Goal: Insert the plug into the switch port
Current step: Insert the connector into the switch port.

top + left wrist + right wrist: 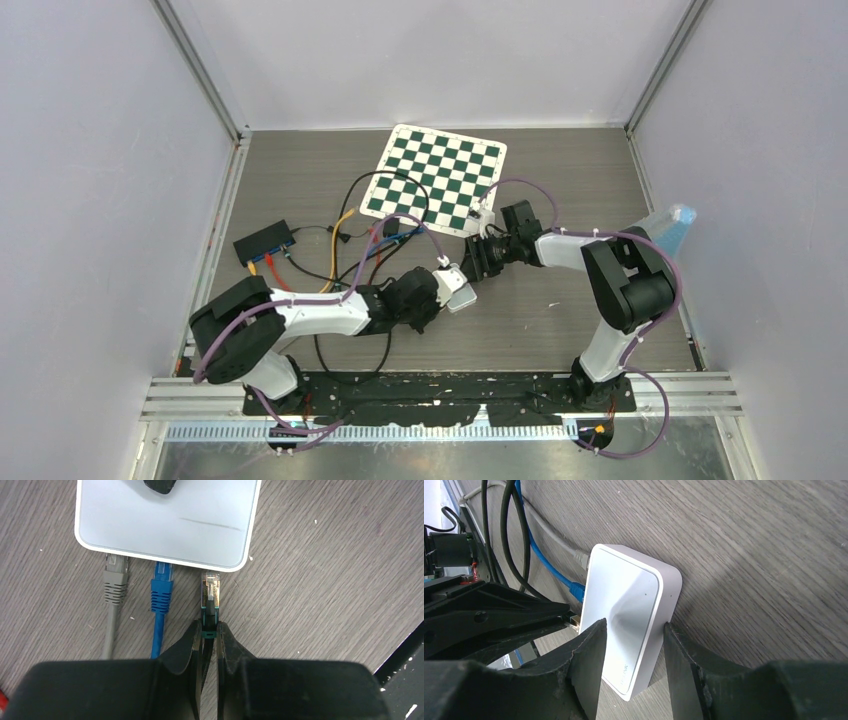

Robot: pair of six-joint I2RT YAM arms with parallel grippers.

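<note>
Plug not seated yet — your left gripper (210, 630), jaws nearly closed, pinches the plug (210, 592) by its dark green boot at mid-frame of the left wrist view. Its clear tip is just at the edge of the switch (165, 525) at the top, right of the grey cable (115, 577) and blue cable (162, 587), both already in ports. Your right gripper (634, 645), about half open, appears to clasp the white switch across its sides, low centre of its view — only the push home looks left; the plug sits straight, with most of its clear body showing.
</note>
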